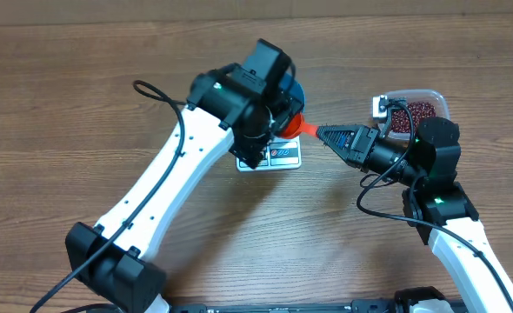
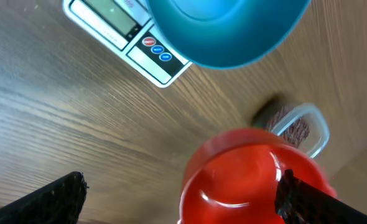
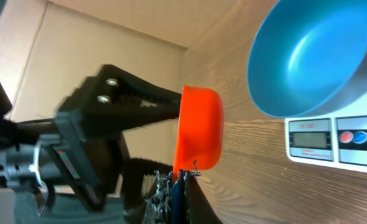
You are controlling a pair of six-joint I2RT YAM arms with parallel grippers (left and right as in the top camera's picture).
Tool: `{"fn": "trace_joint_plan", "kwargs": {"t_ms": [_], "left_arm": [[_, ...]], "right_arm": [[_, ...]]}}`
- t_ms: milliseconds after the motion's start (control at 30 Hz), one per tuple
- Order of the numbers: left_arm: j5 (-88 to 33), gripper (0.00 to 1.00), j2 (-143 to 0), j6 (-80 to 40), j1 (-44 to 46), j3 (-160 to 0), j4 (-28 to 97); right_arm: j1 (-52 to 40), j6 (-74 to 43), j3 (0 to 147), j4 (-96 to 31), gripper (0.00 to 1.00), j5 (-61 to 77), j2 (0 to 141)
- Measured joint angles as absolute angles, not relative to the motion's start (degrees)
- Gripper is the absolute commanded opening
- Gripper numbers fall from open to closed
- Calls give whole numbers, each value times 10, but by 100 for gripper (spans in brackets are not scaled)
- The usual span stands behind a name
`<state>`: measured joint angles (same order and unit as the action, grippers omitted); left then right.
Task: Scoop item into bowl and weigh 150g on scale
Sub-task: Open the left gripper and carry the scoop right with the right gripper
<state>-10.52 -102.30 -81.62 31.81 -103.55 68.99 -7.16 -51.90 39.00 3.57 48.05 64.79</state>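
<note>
Overhead: bowl sat on scale, mostly hidden under left gripper. Left wrist view showed its jaws spread wide, fingers either side of the orange scoop. Couldn't tell if one finger touched it. Right gripper was pinched tight on the scoop's handle, at bowl's 4 o'clock. Beans lay in the clear tub, at bowl's 3 o'clock.

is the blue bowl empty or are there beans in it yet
Empty. The right wrist view looks into the bowl on the scale, and the inside that shows is bare blue.
</note>
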Motion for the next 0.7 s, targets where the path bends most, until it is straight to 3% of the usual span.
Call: {"fn": "trace_joint_plan", "kwargs": {"t_ms": [300, 467, 700], "left_arm": [[-186, 100, -1023, -638, 186, -1070, 727], [-196, 100, -1023, -546, 164, -1075, 733], [-166, 100, -1023, -432, 170, -1076, 737]], "right_arm": [[-72, -477, 391, -21, 4, 448, 645], [-72, -426, 443, -195, 4, 391, 632], [-72, -332, 622, -458, 4, 244, 624]]}}
